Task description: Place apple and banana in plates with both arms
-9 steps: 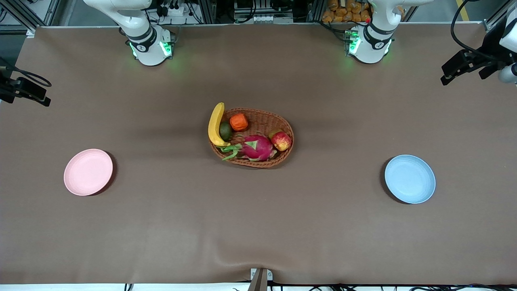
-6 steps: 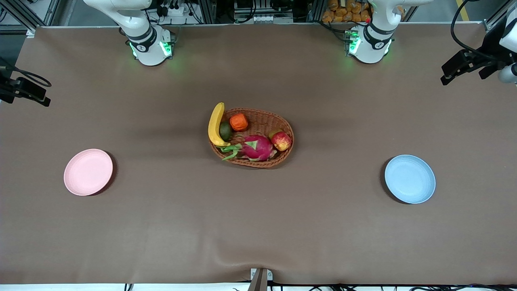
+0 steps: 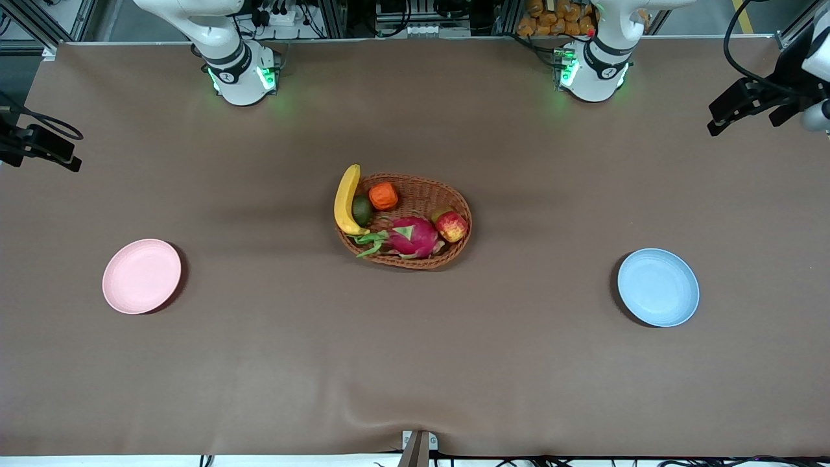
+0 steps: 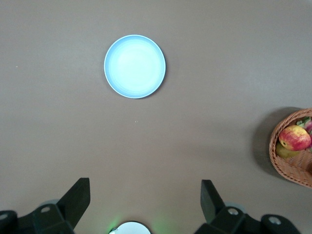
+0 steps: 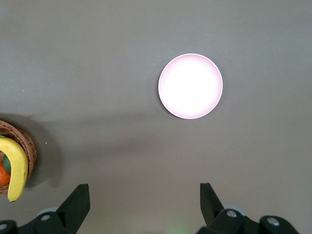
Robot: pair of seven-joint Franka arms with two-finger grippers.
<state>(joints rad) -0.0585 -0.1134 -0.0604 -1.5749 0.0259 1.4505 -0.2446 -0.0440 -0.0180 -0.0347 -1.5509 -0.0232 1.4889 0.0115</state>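
The apple [image 3: 452,226] lies in a wicker basket [image 3: 425,193] at the table's middle, at the end toward the left arm. The banana [image 3: 345,200] leans on the basket's rim toward the right arm. The pale pink plate [image 3: 141,276] sits toward the right arm's end, the light blue plate [image 3: 658,287] toward the left arm's end; both are bare. My left gripper [image 4: 145,183] is open and empty, high over bare table, with the blue plate [image 4: 135,66] and the apple [image 4: 294,138] in its view. My right gripper [image 5: 144,186] is open and empty, also high, with the pink plate [image 5: 190,86] and the banana [image 5: 17,165] in its view.
The basket also holds an orange ridged fruit [image 3: 383,195], a brownish-green fruit [image 3: 362,210] and a pink dragon fruit [image 3: 413,237]. The arm bases [image 3: 240,78] [image 3: 593,71] stand along the edge farthest from the front camera. Black gear [image 3: 39,146] [image 3: 746,104] overhangs both table ends.
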